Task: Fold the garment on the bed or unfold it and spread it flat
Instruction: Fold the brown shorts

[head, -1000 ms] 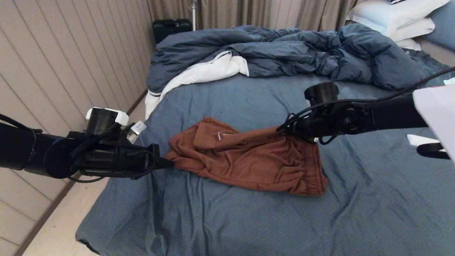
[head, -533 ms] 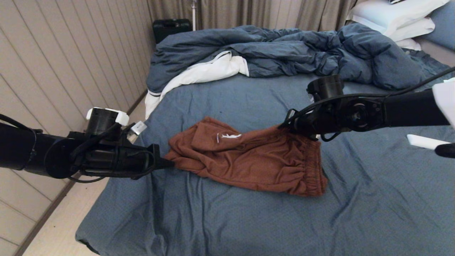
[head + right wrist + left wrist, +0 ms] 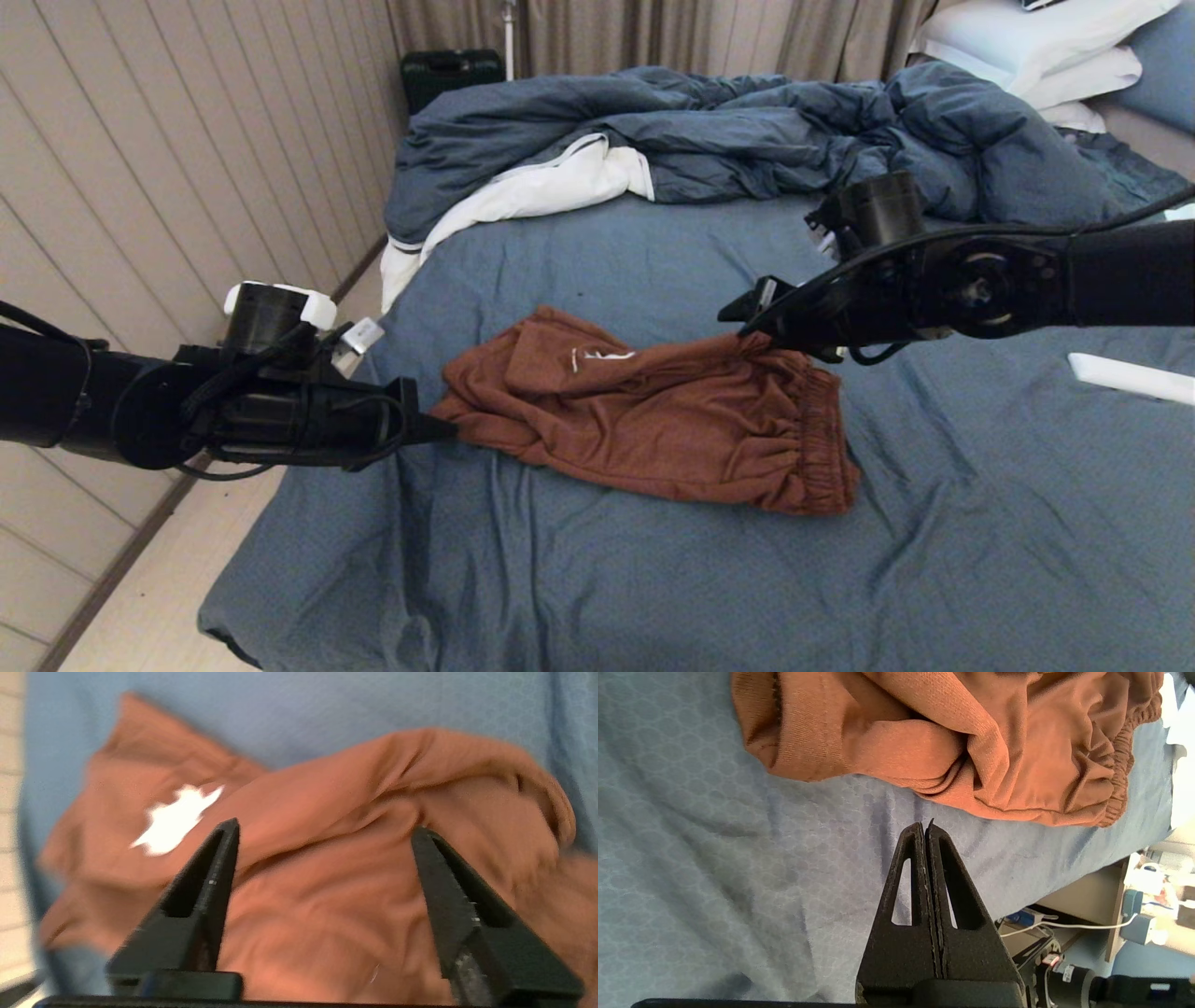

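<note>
Lying crumpled on the slate-blue sheet of the bed, the rust-brown garment sits mid-mattress, its gathered waistband at 3 o'clock and a white graphic showing on the folded leg. At the cloth's 9 o'clock edge the left gripper rests with fingers pressed fully together, holding nothing, its tips just short of the fabric. Over the 2 o'clock corner hangs the right gripper, fingers spread wide and empty. A rumpled dark duvet is heaped at 12 o'clock, well apart.
</note>
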{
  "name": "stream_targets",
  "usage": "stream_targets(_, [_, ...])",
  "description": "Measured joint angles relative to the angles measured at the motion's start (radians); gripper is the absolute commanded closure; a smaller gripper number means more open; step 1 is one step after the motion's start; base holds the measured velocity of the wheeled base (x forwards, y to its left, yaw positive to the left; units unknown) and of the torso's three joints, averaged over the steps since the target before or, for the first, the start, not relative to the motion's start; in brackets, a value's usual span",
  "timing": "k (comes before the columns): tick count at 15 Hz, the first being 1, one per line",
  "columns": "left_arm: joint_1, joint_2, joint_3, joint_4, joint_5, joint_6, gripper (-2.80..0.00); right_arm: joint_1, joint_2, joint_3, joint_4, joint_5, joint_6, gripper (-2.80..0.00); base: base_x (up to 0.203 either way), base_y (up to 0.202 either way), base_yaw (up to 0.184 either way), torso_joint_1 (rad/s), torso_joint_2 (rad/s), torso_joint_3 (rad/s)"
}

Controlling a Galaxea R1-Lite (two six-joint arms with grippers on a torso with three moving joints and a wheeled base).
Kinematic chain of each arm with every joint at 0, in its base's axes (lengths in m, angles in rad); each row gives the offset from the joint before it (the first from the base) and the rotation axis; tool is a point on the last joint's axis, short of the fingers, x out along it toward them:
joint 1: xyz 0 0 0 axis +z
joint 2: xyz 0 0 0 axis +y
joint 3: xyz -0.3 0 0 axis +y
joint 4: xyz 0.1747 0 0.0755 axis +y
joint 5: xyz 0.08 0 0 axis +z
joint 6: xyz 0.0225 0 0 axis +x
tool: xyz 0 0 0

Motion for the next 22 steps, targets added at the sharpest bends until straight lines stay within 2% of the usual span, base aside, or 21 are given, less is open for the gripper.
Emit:
stream_targets(2, [-0.001,-0.007,0.0,0.0,0.0,0.0,0.0,0.026,-0.06,0.042,0.055,0.0,-0.018,0.0,0.0,0.0,0.0,0.0,0.0,0.0])
stream_targets(6, [0.0,-0.019,0.0,0.0,0.0,0.0,0.0,0.048,-0.237,0.214,0.187,0.005,-0.096,0.0,0.0,0.0,0.0,0.0,0.0,0.0])
stream_targets(12, [0.001,-0.035,0.006,0.0,0.001,0.003,0.0,-0.017,-0.341,0.29,0.488,0.004,-0.104,0.0,0.0,0.0,0.0,0.0,0.0,0.0])
stream_targets(18, [0.033,-0.077,0.003,-0.022,0.013,0.013,0.0,-0.027,-0.381,0.4,0.483,0.002,-0.107,0.0,0.0,0.0,0.0,0.0,0.0,0.0])
stream_targets(19, [0.038,-0.086,0.003,-0.023,0.024,0.013,0.0,-0.027,-0.386,0.415,0.476,0.002,-0.106,-2.8,0.0,0.0,0.0,0.0,0.0,0.0])
stream_targets(22, [0.052,-0.095,-0.001,-0.023,0.044,0.014,0.0,-0.028,-0.389,0.442,0.417,0.006,-0.105,-2.8,0.0,0.0,0.0,0.0,0.0,0.0])
